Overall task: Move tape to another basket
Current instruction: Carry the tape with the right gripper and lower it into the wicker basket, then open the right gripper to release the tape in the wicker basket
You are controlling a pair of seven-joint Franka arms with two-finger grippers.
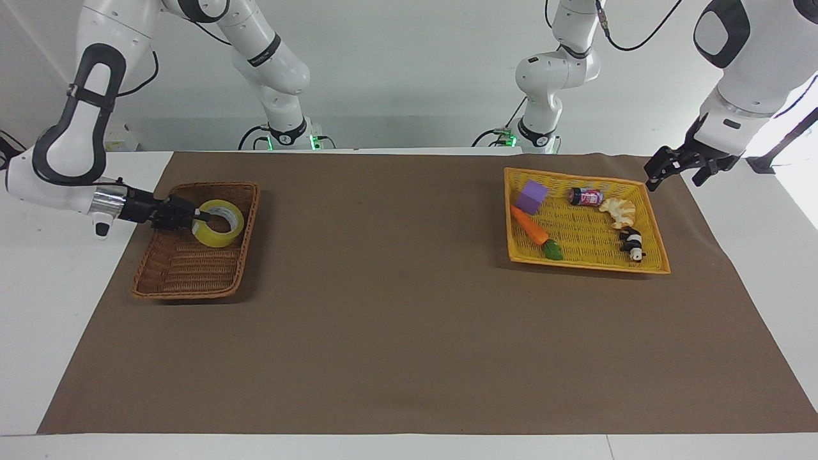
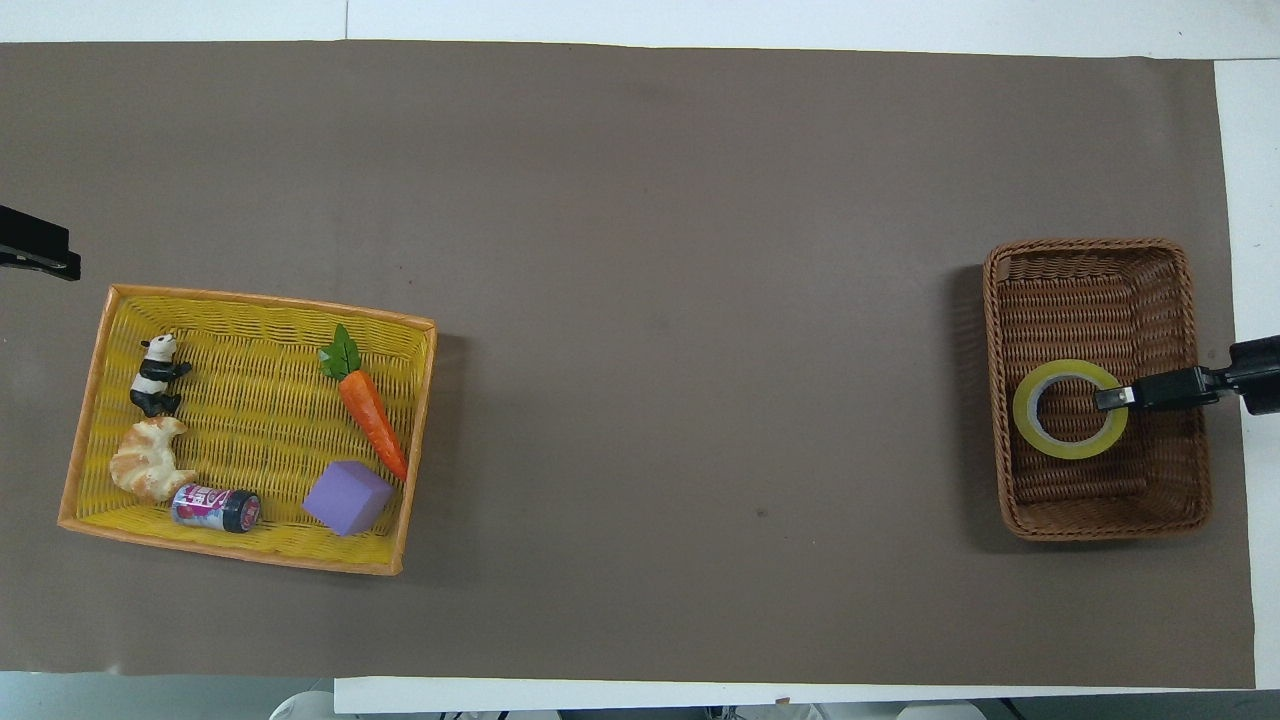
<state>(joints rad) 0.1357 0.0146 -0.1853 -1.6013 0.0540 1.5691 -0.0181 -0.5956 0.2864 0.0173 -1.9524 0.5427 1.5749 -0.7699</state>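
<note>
Yellow tape pinched at its rim by right gripper, over wicker basket, left gripper waiting, fingers unclear

I had 2 high, distant cameras: 1 faced the robots across the table, 1 looked steeply down from their end. Both covered the brown mat and its baskets.

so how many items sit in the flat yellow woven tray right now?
5 in the flat yellow woven tray: panda figurine, croissant and small can at the left arm's end; orange toy carrot and purple cube toward the table's middle. Nothing looks hidden.
</note>
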